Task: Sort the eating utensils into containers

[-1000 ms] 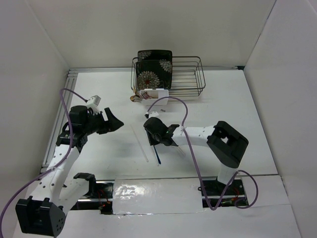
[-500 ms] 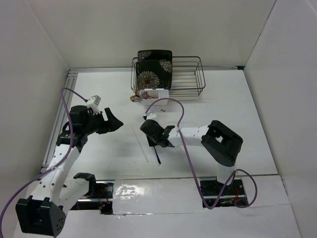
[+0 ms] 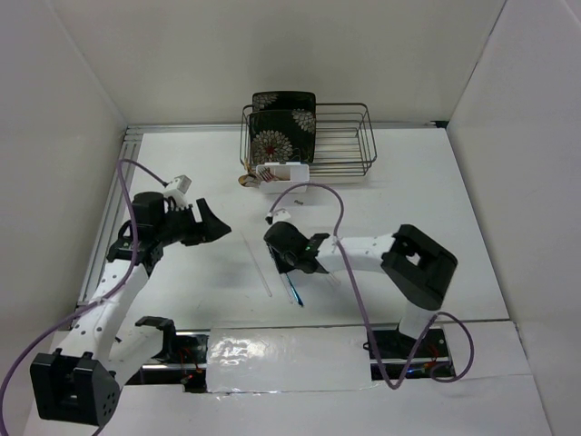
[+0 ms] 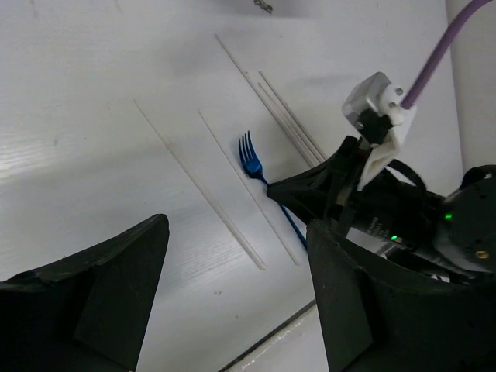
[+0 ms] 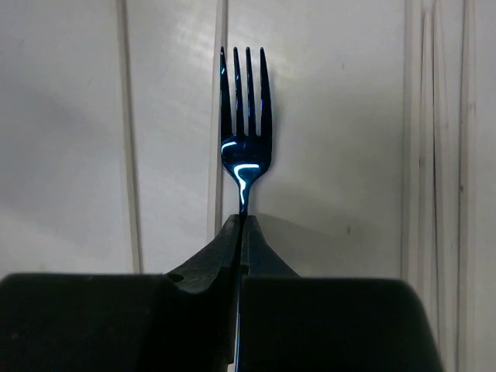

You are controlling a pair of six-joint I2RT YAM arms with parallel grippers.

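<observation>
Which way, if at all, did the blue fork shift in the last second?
Yes, slightly: the blue fork, pinched by the right gripper, moved toward the near edge and rightward, away from the long chopstick.

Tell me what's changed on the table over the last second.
The right gripper, shut on the blue fork, swung slightly left, then back right. The fork ended up a little further right and nearer the arm bases. The left gripper, open, edged slightly right. The chopsticks, white tub, wire rack and plate stayed put.
</observation>
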